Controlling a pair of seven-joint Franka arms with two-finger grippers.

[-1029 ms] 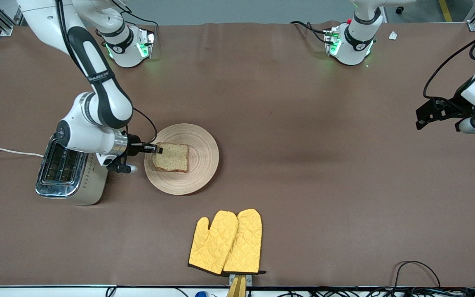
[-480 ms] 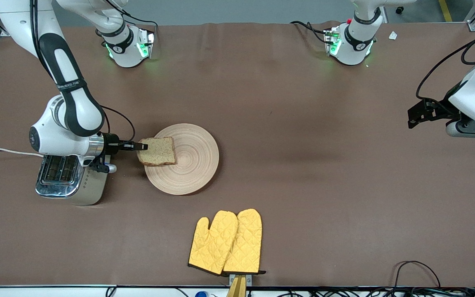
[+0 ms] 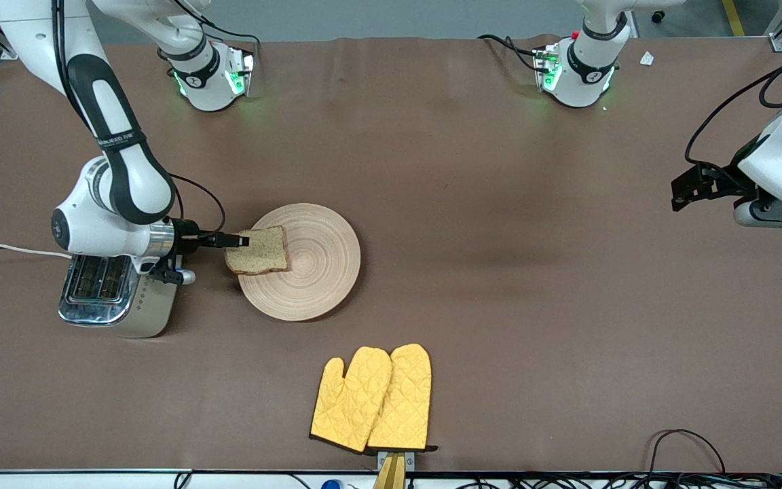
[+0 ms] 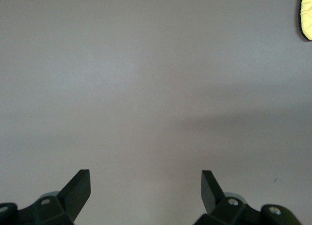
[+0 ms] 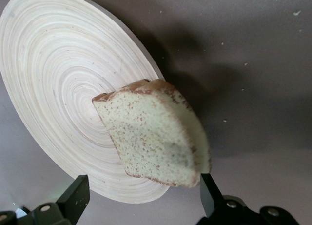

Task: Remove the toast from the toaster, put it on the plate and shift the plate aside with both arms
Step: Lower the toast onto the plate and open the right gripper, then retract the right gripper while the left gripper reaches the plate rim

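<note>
Right arm comes down from its base, bends at the elbow above the toaster (image 3: 116,292), forearm level and pointing toward the plate (image 3: 316,278). Right gripper (image 3: 236,240) sits over the plate rim on the toaster end, touching the toast (image 3: 258,250) at its edge. In the right wrist view the fingers (image 5: 75,195) stand wide apart, one tip against the toast's (image 5: 156,132) crust corner, the other well clear, so the jaws are spread and not clamped on the slice. Toast is tilted, one end overhanging the plate (image 5: 53,64) edge, the rest over the plate's ringed surface; cannot tell if it is resting on the plate.

Left arm waits at its own end of the table, wrist bent, left gripper (image 3: 686,193) up over bare tablecloth (image 3: 499,204). Left wrist view shows both fingers (image 4: 78,188) spread wide, nothing between them, only cloth below and a sliver of yellow oven mitt (image 4: 306,15) at the frame edge.

Plate lies on the table beside the toaster, toward the right arm's end. Pair of yellow oven mitts (image 3: 372,399) lies nearer the front camera than the plate, well apart from it. Toaster's white cord (image 3: 11,250) runs off the table edge.
</note>
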